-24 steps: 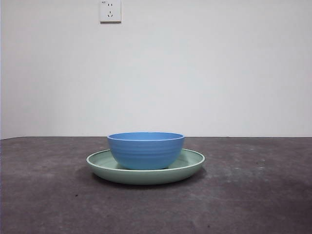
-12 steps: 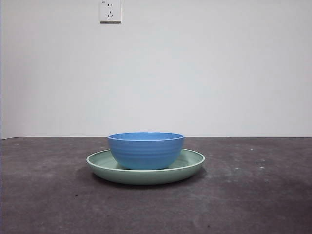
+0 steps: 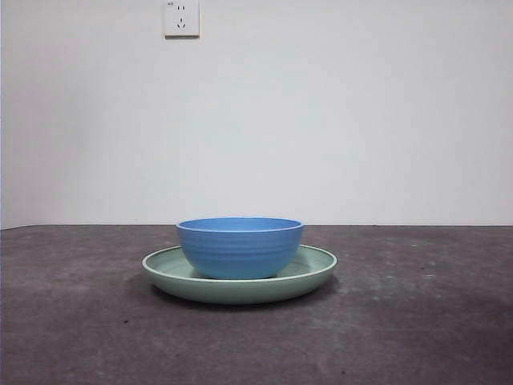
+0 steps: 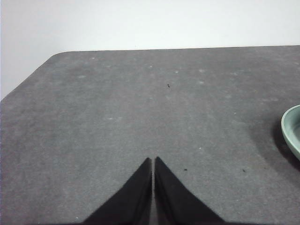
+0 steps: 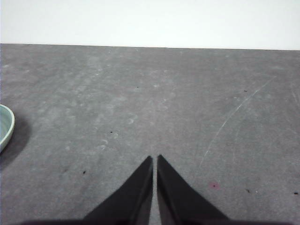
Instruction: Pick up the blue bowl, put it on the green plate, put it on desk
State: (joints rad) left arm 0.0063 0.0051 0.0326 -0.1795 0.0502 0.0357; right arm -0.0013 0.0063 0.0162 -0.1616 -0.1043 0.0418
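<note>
The blue bowl [image 3: 240,247] stands upright inside the green plate [image 3: 314,269], which rests on the dark desk [image 3: 417,321] in the middle of the front view. Neither arm shows in that view. My left gripper [image 4: 153,160] hovers over bare desk with its jaws shut on nothing; a sliver of the green plate [image 4: 291,129] shows at the edge of its view. My right gripper [image 5: 154,158] is likewise shut and empty above the desk, with the plate's rim [image 5: 5,125] at the side of its view.
A white wall stands behind the desk, with a power socket [image 3: 181,18] high on it. The desk's rounded corner [image 4: 56,55] shows in the left wrist view. Faint scratches and specks mark the tabletop.
</note>
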